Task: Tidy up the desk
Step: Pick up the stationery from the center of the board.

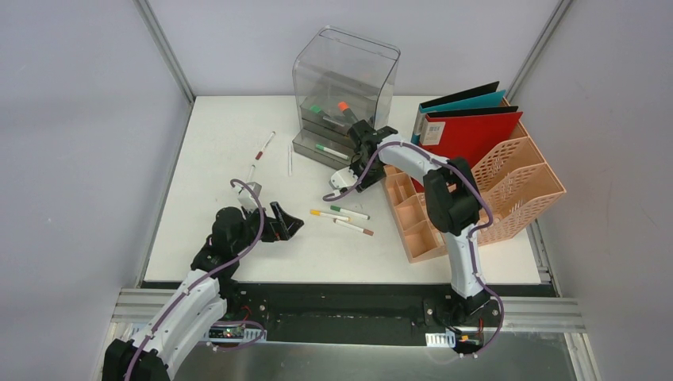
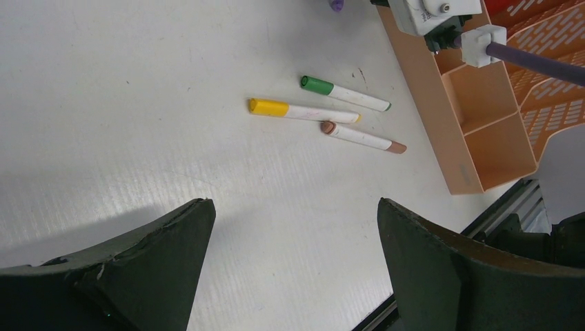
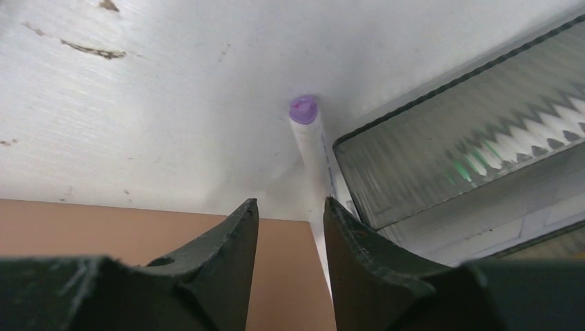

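My top camera shows the whole white desk [image 1: 222,246], flat between the grey walls. On it stand the clear drawer box [image 1: 345,71] at the back and the peach rack [image 1: 520,186] on the right. This view shows the red binder [image 1: 472,135] in the rack. It has a white label [image 1: 432,132], too small for me to read.

My left gripper [image 1: 287,224] hangs open wide over bare desk. Its camera shows three markers close up: the green one [image 2: 343,93], the yellow one [image 2: 303,112] and the brown one [image 2: 362,138]. Faint marks on them cannot be read.

The right wrist camera shows a purple-capped marker [image 3: 304,110] lying just beside the drawer box. My right gripper [image 3: 290,207] has a thin gap. The marker runs by one finger, and I cannot tell if they touch.
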Controlling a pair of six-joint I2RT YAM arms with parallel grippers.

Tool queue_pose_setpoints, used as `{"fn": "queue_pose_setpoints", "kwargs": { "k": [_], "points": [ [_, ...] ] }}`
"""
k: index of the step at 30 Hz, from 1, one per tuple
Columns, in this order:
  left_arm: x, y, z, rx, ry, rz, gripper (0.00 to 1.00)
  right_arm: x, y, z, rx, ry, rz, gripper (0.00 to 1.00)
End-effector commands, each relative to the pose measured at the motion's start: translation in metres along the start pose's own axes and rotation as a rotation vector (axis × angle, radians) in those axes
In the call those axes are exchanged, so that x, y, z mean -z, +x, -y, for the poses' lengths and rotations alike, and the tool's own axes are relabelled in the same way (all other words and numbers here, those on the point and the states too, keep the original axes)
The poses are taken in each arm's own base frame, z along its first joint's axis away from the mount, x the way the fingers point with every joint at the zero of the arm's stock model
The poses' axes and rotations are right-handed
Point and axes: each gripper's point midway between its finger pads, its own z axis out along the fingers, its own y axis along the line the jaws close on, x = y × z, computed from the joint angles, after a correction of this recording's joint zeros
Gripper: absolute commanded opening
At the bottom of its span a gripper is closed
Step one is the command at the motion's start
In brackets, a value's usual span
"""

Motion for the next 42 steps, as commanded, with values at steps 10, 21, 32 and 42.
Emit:
{"fn": "queue_pose_setpoints", "kwargs": {
  "k": [10,21,32,42],
  "points": [
    [0.001,0.002,0.004,-0.006,0.037,0.007,0.91,-0.011,0.002,0.030,0.033,0.053,-0.057,0.45],
    [0.002,0.004,0.006,0.003,0.046,-0.003,0.91,-0.020,-0.019,-0.013,0.067,-0.112,0.011,0.13],
    [0.006,0.001,0.018,0.005,0.089,-0.014,0.91,0.017,-0.080,-0.012,-0.202,-0.049,0.218,0.00],
    [0.013,-0.001,0.016,0.000,0.054,-0.009,0.91,0.100,-0.121,0.032,-0.501,0.121,0.435,0.00]
  ]
}}
